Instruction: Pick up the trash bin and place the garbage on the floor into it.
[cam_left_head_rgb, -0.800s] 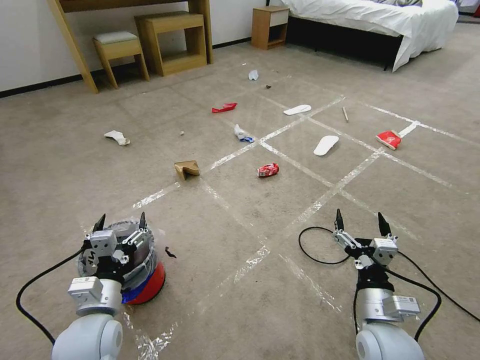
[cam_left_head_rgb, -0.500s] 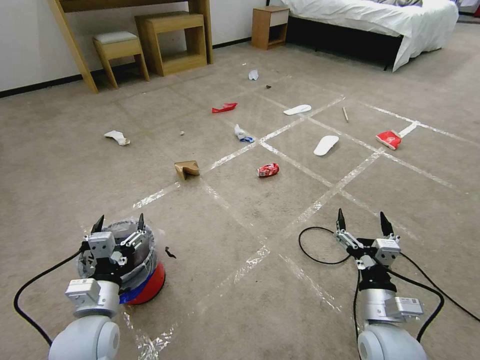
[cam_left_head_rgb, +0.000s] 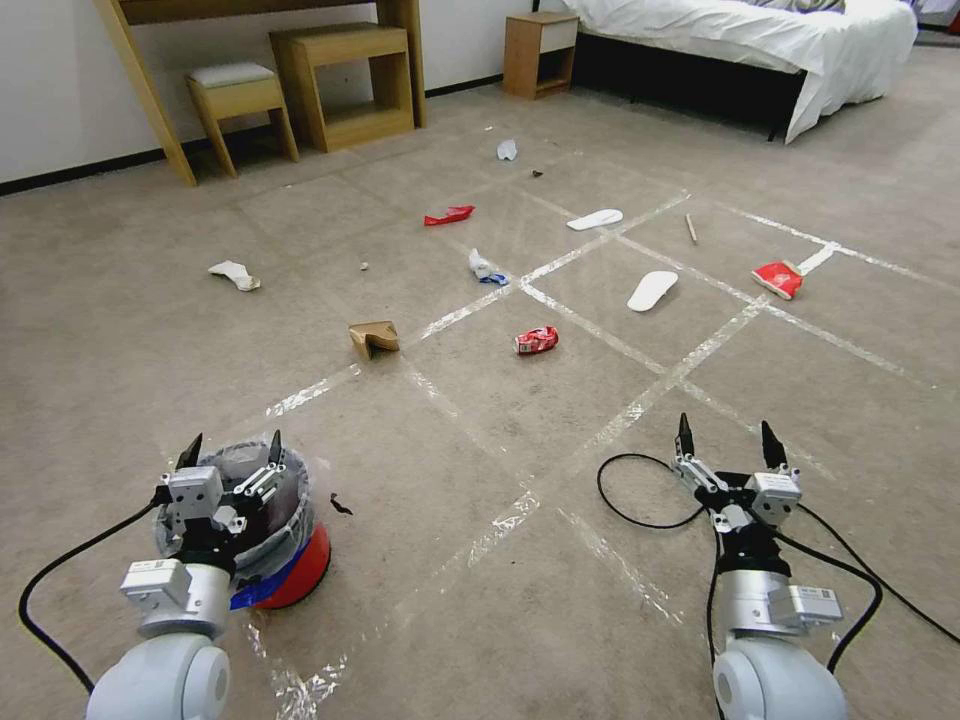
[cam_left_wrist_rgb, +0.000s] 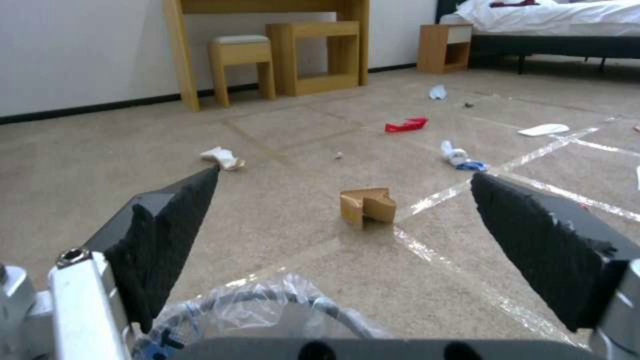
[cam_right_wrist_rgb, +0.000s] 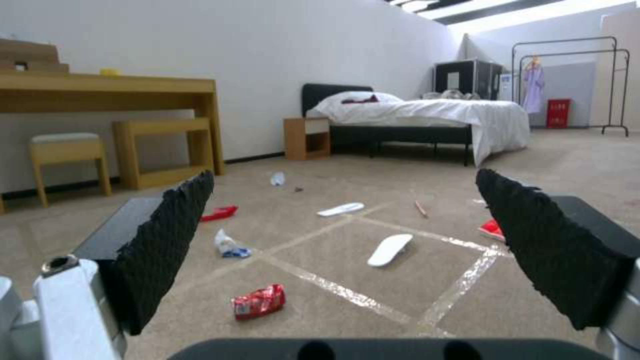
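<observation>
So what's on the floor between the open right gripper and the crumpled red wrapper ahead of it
In the head view, only bare carpet crossed by clear tape lines lies between the right gripper and the crumpled red wrapper. A loop of black cable sits beside the gripper, off that stretch.

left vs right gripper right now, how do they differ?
Left gripper hangs over the trash bin, with the bin's bagged rim just under it in the left wrist view; right gripper hangs over bare carpet, with a black cable looped on the floor beside it. Left gripper faces the tan cardboard piece; right gripper faces the red wrapper and white slipper. Both are open, empty and point forward.
</observation>
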